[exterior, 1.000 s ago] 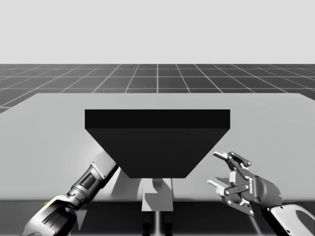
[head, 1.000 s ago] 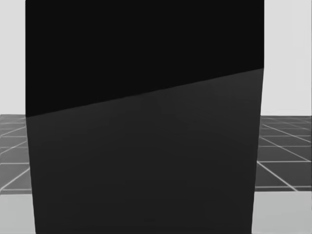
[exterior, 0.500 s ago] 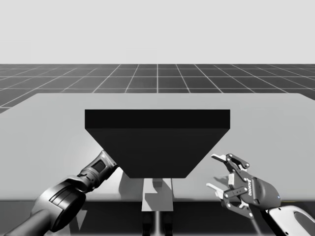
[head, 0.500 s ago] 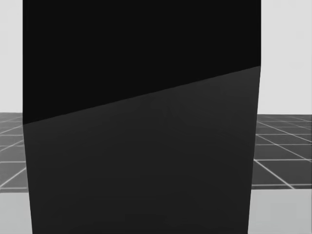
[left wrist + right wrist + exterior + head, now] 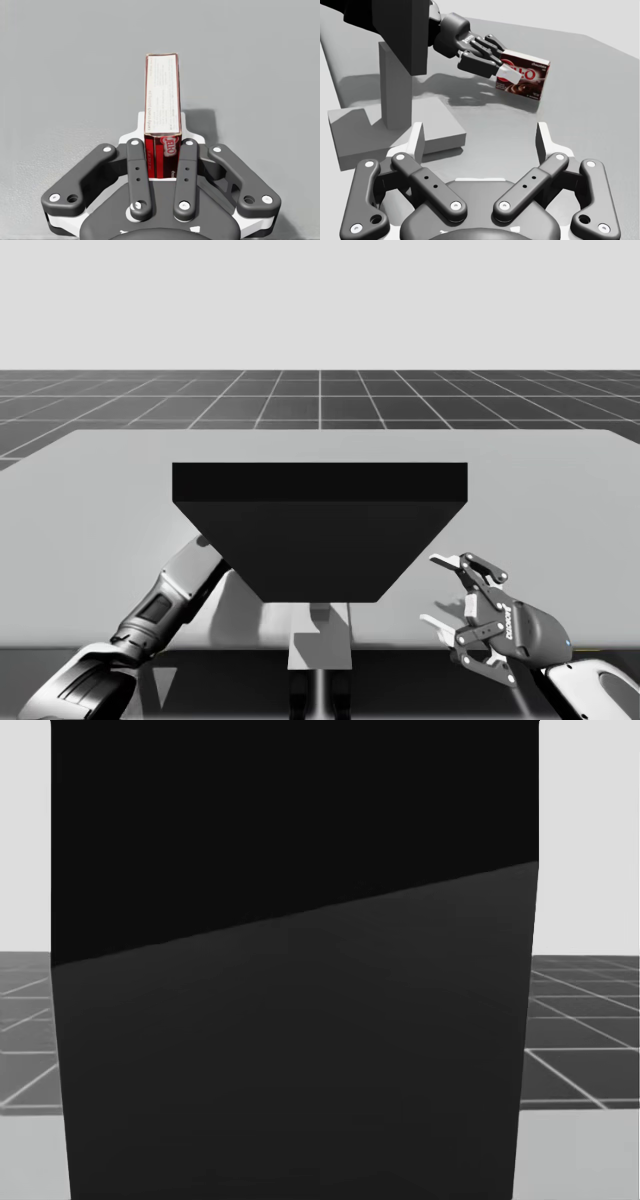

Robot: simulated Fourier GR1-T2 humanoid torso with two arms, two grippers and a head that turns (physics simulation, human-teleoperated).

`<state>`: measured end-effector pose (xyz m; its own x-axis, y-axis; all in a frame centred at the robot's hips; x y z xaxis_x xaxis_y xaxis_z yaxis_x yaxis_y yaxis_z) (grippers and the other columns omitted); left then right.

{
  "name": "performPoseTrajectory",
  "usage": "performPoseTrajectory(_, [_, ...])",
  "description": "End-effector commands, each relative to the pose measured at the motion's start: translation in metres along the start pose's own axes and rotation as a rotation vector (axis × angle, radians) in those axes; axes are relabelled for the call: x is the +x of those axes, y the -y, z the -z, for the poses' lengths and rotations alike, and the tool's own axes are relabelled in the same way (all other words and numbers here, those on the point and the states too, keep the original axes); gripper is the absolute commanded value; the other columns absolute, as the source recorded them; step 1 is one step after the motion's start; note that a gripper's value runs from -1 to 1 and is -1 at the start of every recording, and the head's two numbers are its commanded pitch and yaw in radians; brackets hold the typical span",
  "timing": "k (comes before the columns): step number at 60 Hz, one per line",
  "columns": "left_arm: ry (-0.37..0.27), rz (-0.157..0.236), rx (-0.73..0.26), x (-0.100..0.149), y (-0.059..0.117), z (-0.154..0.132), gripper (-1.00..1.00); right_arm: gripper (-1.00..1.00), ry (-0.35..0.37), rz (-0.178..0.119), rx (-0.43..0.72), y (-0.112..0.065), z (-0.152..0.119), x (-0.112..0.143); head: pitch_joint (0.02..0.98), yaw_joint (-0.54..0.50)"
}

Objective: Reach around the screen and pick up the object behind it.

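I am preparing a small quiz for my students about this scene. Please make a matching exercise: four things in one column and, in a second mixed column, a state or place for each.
1. left hand
2. right hand
3. screen
4. red box

A. open, holding nothing
B. stands on a grey base
C. shut on the red box
D. gripped from two sides

Pairs: 1-C, 2-A, 3-B, 4-D.

Print on the red box (image 5: 524,75), nothing being read off.
Large white lettering is being shown on its broad face, fine print on its narrow side; a small white marking is being carried on the housing of the right gripper (image 5: 436,590), too small to be made out.
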<state>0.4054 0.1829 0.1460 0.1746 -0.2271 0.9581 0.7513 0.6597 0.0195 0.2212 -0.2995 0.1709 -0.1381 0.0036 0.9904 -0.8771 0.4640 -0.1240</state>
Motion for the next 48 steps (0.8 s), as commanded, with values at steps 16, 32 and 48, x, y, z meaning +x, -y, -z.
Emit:
performPoseTrajectory(16, [0.029, 0.077, 0.143, 0.01, -0.041, -0.113, 1.0, -1.0, 0.006, -0.009, -0.001, 0.0, 0.0, 0.004, 0.153, -0.03])
performPoseTrajectory(32, [0.063, 0.128, 0.307, 0.053, -0.037, -0.187, 1.0, -1.0, 0.012, -0.013, -0.001, 0.0, 0.001, 0.005, 0.147, -0.02])
performPoseTrajectory(48, [0.172, 0.15, 0.443, 0.11, -0.016, -0.24, 1.0, -1.0, 0.016, -0.016, -0.003, 0.0, 0.0, 0.005, 0.146, -0.03])
